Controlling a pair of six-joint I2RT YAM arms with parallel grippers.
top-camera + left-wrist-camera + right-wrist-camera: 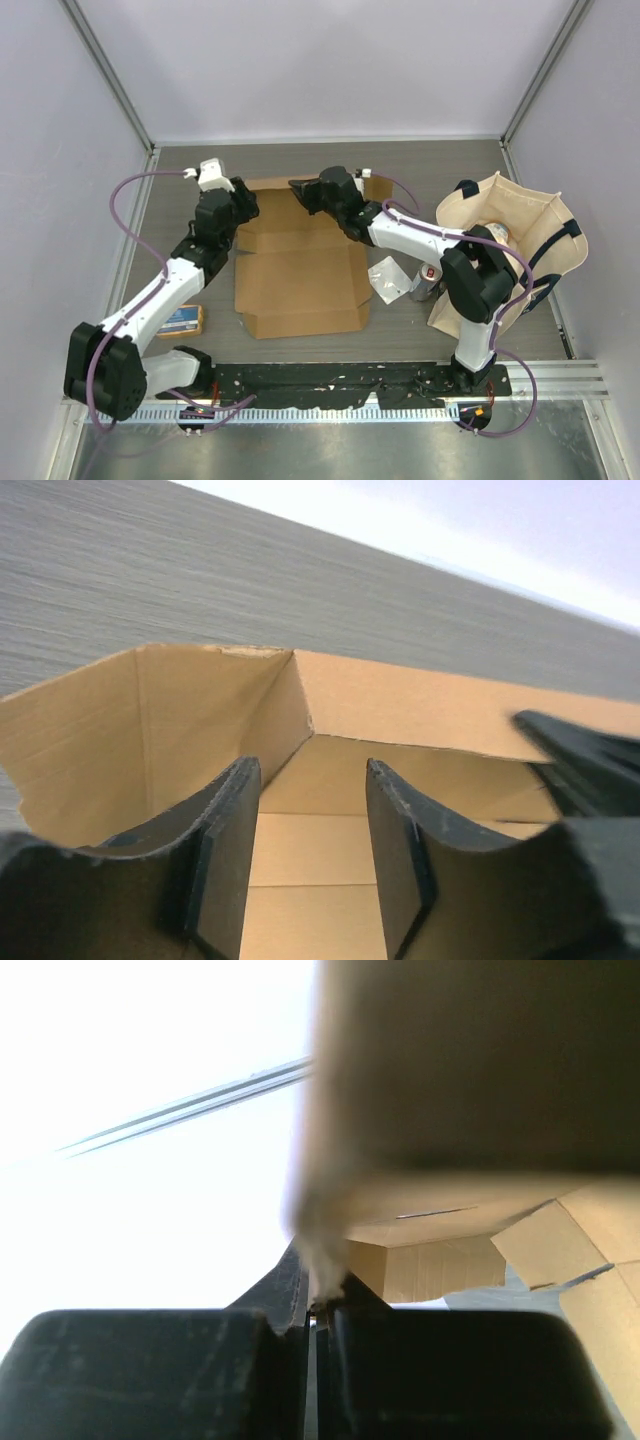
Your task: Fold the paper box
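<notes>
Grey grained table (450,160) bears brown corrugated paper box (300,275)

paper box (300,275): matt brown cardboard | tote bag (522,213): beige cloth | table (430,168): matt grey woodgrain

Grey wood-grain table (420,165) between pale walls (330,60).

Overhead; wrists close, probably sharing cardboard (400,700)
</notes>
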